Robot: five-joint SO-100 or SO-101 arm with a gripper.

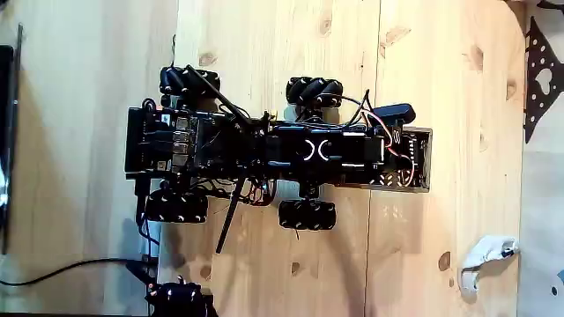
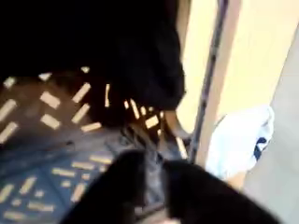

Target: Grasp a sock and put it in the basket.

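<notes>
Pincer (image 2: 140,182) low in the wrist view, dark and blurred, poised over the small rectangular basket of perforated grey metal (image 2: 56,112); open or closed impossible to tell. Soft plain black fabric sock (image 2: 93,42) bunched inside the basket, against its far wall. Smaller white sock with grey marks (image 2: 238,140) lying outside the basket rim, on the pale wooden surface (image 1: 264,35). From the fixed view, arm folded along the wheeled black robot base (image 1: 167,141), reaching over the basket (image 1: 421,158).
</notes>
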